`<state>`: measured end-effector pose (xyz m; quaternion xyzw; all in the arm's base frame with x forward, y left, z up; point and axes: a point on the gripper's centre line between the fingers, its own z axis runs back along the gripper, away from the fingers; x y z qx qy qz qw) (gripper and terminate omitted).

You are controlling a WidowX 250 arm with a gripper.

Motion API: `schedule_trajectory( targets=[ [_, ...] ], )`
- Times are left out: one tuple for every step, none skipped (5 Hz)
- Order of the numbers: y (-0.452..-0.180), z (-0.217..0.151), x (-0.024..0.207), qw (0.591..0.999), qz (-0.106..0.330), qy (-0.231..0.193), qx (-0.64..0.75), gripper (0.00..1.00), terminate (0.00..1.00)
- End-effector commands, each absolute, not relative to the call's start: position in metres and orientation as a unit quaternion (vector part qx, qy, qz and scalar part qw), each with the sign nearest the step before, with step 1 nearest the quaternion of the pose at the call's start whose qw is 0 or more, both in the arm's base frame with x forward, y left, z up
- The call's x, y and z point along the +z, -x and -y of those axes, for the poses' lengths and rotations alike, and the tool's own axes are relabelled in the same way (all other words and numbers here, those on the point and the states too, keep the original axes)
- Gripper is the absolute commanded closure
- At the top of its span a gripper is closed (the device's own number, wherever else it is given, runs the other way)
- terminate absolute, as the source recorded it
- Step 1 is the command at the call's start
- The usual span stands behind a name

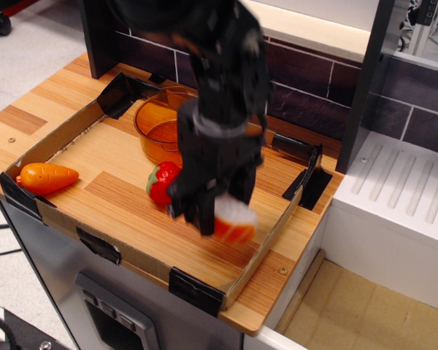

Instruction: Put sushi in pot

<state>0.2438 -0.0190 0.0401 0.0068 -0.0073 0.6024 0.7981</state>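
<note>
The sushi (233,221), white on top with orange striped sides, is held between the fingers of my black gripper (220,217) and hangs a little above the tray floor near the front right corner. The image of the arm is blurred by motion. The translucent orange pot (159,126) stands at the back of the tray, behind and left of the gripper, partly hidden by the arm.
A red strawberry (161,183) lies just left of the gripper. An orange carrot (47,177) lies in the tray's left corner. The low cardboard tray wall (270,240) with black taped corners rings the wooden floor. A dark tiled backsplash (314,95) stands behind.
</note>
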Motion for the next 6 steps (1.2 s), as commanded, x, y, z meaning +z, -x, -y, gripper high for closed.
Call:
schedule_trajectory(
  targets=[
    [-0.281,-0.008,0.099,0.768,0.054,0.032,0.637,1.0,0.0],
    [-0.295,-0.03,0.092,0.751,0.051,0.008,0.658,1.0,0.0],
    [-0.308,-0.053,0.084,0.734,0.051,-0.012,0.677,1.0,0.0],
    [-0.314,-0.075,0.077,0.725,0.052,-0.023,0.687,1.0,0.0],
    [-0.316,-0.094,0.077,0.72,0.07,-0.026,0.69,1.0,0.0],
    [-0.32,-0.107,0.075,0.718,0.073,-0.03,0.691,1.0,0.0]
  ],
)
